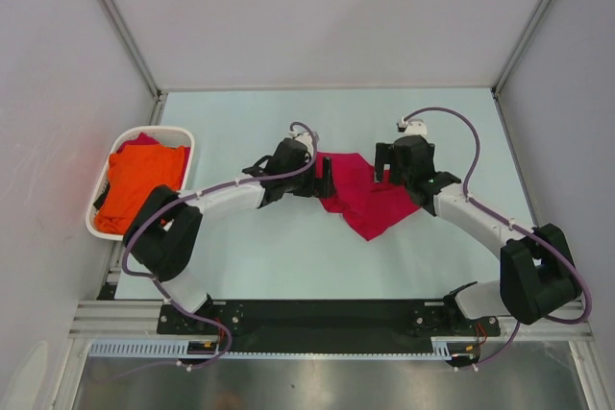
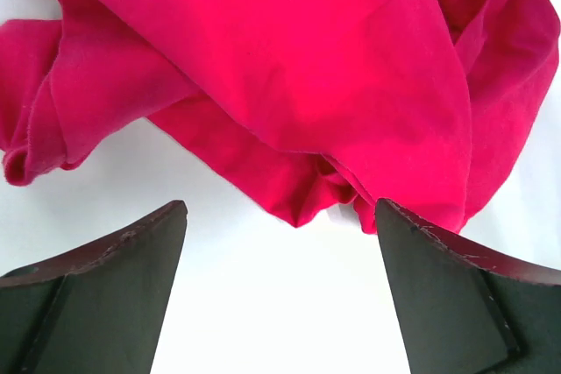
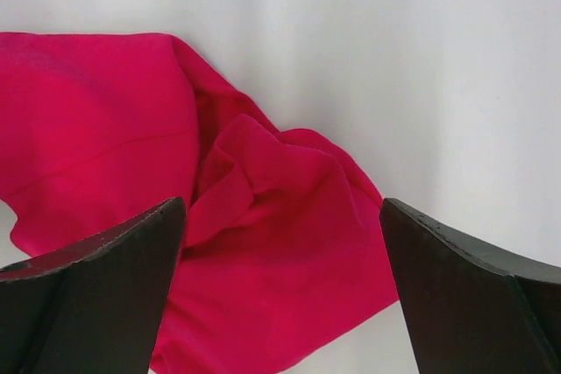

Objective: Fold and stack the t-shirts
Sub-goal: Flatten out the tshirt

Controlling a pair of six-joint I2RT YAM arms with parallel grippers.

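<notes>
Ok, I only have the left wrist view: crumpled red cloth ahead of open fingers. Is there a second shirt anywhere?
Observer: Yes, an orange t-shirt lies in a white basket, far left in the top view.
Operator: Where's the other arm?
Observer: The right gripper sits at the right edge of the red t-shirt, across from the left gripper.
Operator: Gripping anything?
Observer: No. In its wrist view its fingers stand wide apart over the cloth, nothing pinched.
</notes>
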